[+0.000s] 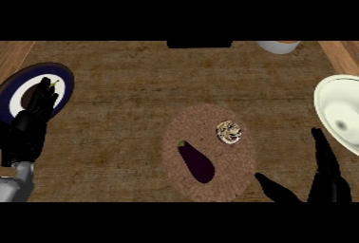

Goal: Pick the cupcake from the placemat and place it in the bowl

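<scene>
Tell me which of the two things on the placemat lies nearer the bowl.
The cupcake: small, round and pale, on the placemat's right part, toward the bowl. The dark purple eggplant lies lower left.

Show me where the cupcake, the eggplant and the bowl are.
cupcake (pixel 229 131), head view, middle of its top.
eggplant (pixel 197 163), head view, middle of its purple body.
bowl (pixel 331 110), head view, its left inner wall.

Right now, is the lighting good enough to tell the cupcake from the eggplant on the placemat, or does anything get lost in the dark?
In the head view the light is dim and even, with no glare. The pale cupcake stands out on the placemat; the dark eggplant reads well too. The black left hand blends into the navy plate; the bowl is brightest, with a soft shadow inside.
</scene>
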Motion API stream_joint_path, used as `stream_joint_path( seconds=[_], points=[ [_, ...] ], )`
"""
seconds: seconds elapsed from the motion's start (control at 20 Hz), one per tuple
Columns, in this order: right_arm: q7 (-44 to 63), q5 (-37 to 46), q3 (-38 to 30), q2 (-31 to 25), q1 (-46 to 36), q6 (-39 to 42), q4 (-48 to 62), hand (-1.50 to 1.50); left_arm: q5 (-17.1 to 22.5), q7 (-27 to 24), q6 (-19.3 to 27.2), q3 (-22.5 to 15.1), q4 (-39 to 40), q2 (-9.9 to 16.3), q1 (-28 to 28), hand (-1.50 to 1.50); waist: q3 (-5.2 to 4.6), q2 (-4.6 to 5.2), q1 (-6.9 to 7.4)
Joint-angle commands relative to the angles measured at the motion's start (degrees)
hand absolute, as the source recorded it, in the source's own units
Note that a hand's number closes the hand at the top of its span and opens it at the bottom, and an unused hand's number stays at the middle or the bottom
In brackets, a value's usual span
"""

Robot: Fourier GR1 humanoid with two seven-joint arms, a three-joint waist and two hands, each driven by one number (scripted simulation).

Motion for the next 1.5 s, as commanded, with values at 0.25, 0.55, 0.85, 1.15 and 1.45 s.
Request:
stream_joint_path(
  seconds=[0.25, 0.55, 0.85, 1.15, 1.45],
  points=[
    [22.8, 10.2, -0.7, 5.1, -19.1, 31.6, -11.8, -1.5, -0.8, 0.6, -2.3, 0.1, -1.2, -1.6, -0.6, 0.0, 0.21, 0.45, 1.83],
    [24.2, -2.5, -5.4, 5.1, -24.9, 46.0, -1.6, -1.5, -3.1, 2.2, 0.1, -0.7, 1.2, -3.3, -4.6, 0.0, 0.24, 0.92, 1.65],
    [26.4, -9.2, -11.0, 9.2, -33.9, 52.1, 10.9, -1.5, -1.4, 0.0, -3.3, 1.3, 0.5, -1.8, -1.7, 0.0, 0.25, 0.69, 2.78],
    [24.8, -15.5, -15.8, 10.4, -39.5, 55.4, 21.7, -1.5, -3.2, 2.7, -2.2, 0.5, -1.6, -2.4, -2.6, 0.0, 0.34, 0.53, 2.69],
    [27.6, -15.9, -12.3, 13.2, -37.2, 56.4, 26.3, -1.5, -2.5, 0.0, -3.9, 2.0, 0.8, -3.4, -0.5, 0.0, 0.29, 0.45, 1.8]
  ],
)
